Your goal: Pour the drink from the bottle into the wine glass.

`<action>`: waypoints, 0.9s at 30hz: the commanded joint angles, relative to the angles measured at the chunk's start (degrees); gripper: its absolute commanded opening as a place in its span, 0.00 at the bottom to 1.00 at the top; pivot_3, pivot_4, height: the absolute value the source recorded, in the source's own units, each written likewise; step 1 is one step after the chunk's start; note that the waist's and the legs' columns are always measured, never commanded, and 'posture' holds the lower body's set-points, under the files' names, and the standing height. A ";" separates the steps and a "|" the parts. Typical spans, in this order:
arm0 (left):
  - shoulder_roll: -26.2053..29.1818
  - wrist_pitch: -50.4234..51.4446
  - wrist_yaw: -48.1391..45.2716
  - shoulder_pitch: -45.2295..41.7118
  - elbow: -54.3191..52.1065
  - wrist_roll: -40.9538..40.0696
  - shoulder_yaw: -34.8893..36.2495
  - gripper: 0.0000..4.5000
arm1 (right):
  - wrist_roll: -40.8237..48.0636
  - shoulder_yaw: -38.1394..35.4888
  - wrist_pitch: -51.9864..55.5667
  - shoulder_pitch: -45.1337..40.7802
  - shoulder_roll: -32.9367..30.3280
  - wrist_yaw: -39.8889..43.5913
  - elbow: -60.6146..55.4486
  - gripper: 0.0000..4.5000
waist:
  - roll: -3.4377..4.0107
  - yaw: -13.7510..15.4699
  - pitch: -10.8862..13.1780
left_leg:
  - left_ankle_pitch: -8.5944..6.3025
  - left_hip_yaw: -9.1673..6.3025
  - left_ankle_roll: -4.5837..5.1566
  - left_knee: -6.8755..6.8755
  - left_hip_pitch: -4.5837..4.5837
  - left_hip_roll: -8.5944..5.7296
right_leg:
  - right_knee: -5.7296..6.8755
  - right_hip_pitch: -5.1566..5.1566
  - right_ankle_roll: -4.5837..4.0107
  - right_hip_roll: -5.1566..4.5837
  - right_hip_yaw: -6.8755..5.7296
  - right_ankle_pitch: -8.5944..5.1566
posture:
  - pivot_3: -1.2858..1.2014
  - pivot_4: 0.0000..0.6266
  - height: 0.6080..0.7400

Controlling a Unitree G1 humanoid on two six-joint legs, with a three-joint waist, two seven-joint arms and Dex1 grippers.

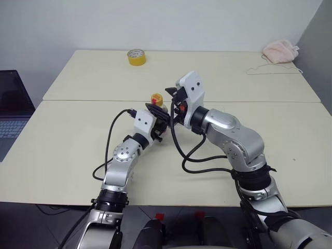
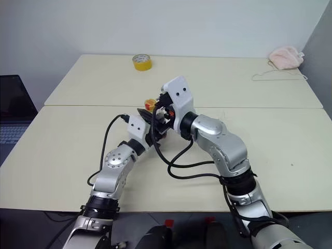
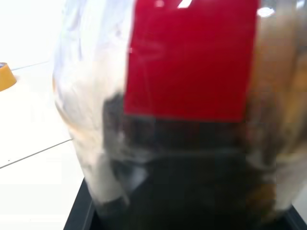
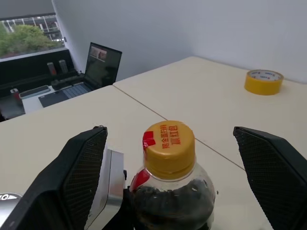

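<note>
While two pale tables [image 1: 67, 155] meet beneath white walls, left gripper [image 1: 157, 120] clamps the bottle [image 4: 170, 191], body largely hidden; right gripper [image 4: 172, 158] gapes around its cap; tape roll [image 1: 136, 57] at 12 o'clock.

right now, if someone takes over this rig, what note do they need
Left gripper: shut on the bottle, holding its body upright above the table.
Right gripper: open, fingers standing either side of the yellow cap, not touching it.
The drink is in the bottle; the cap is on.
Done: bottle picked up. Left: take the cap off, then pour. I cannot see the wine glass from here, so find it first.
Also on the table: tape roll, pink cloth, laptop at its left.
</note>
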 commanded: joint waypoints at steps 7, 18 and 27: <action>-0.05 -0.52 0.17 -0.01 -4.85 0.00 -0.50 0.40 | -2.20 -0.30 -1.53 -1.27 1.72 0.05 -0.54 0.80 | 0.00 -0.30 0.00 | 0.00 0.00 0.00 0.00 0.00 0.00 | 0.00 0.00 0.00 0.00 0.01 0.00 | 0.52 0.24 1.00; 0.11 0.45 0.10 0.36 -6.23 -0.37 -0.68 0.33 | -3.22 0.08 -2.81 -1.18 0.07 2.79 -0.23 0.28 | 0.00 -0.40 0.00 | 0.00 0.00 0.00 -0.01 0.00 0.00 | 0.00 -0.01 0.00 0.00 0.01 0.00 | 0.52 0.24 1.00; 3.78 8.71 -4.99 3.92 -14.42 -6.41 1.38 0.25 | 0.10 -2.82 -19.45 -7.18 -7.87 26.75 17.61 0.28 | 0.01 -0.84 0.01 | 0.00 0.02 0.00 -0.03 0.02 0.04 | -0.02 0.02 0.00 0.04 0.00 0.00 | 0.52 0.24 1.00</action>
